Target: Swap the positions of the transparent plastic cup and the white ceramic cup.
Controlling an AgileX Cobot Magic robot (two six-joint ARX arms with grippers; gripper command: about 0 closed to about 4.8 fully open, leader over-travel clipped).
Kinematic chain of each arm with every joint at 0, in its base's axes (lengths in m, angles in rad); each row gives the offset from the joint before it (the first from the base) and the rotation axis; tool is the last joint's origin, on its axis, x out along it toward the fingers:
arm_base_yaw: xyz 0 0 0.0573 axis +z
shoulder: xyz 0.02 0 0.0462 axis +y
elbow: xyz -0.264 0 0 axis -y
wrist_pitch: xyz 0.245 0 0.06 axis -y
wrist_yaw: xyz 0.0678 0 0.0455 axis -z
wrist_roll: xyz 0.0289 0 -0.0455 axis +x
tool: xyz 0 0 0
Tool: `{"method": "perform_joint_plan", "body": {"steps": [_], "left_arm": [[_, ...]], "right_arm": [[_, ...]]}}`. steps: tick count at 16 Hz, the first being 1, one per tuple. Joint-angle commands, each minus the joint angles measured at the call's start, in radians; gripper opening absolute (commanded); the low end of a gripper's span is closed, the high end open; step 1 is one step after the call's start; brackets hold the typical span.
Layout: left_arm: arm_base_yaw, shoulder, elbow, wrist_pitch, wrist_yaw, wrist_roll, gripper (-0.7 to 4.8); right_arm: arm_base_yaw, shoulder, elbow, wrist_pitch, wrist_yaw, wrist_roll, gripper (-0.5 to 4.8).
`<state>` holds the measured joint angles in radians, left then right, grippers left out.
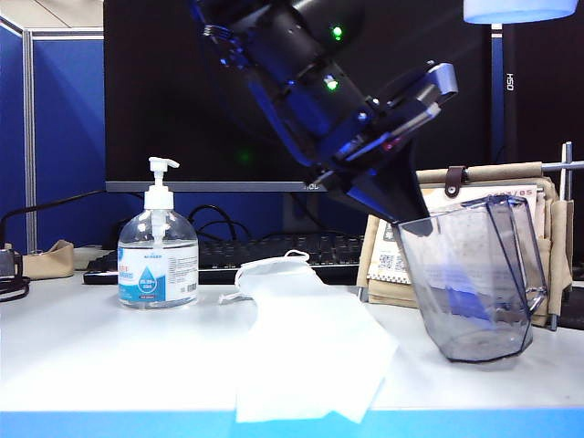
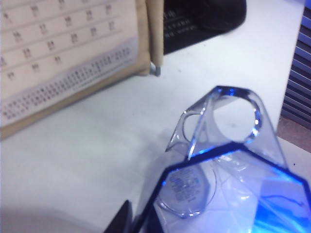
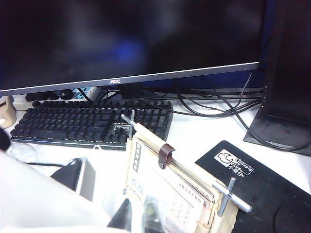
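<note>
The left gripper reaches across to the right side of the exterior view, pointing diagonally down. Its jaws are closed together on the near rim wall of the clear, grey-blue faceted transparent plastic cup, so the cup hangs directly below and just beyond the fingertips. The cup is tilted, its mouth leaning toward the arm and its long axis slanting off the vertical, while its tapered base touches or nearly touches the white table; the pictures leave that contact uncertain. In the left wrist view the cup fills the space under the tool, its clear handle on the far side from the gripper.

The right gripper sits back, well apart from the cup, jaws nearly together; something pale fills that view's near corner, possibly the white ceramic cup, though the blur forbids certainty.

The left arm is plainly the nearer one. The coming move turns on righting the cup's axis before letting go.
</note>
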<state>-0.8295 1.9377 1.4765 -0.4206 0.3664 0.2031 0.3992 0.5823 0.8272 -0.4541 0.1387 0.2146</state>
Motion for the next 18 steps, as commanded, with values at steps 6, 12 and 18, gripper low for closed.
{"method": "perform_joint_plan", "body": {"steps": [6,12,18], "left_arm": [[-0.003,0.012,0.046,-0.034,-0.014,0.013,0.79],[-0.003,0.01,0.046,-0.033,-0.014,-0.028,2.18],[-0.003,0.005,0.145,-0.022,-0.014,-0.054,2.2]], "right_arm": [[0.001,-0.008,0.012,0.062,0.002,0.009,-0.06],[0.001,-0.008,0.011,0.061,0.001,0.009,-0.06],[0.001,-0.007,0.011,0.06,-0.002,0.009,-0.06]]}}
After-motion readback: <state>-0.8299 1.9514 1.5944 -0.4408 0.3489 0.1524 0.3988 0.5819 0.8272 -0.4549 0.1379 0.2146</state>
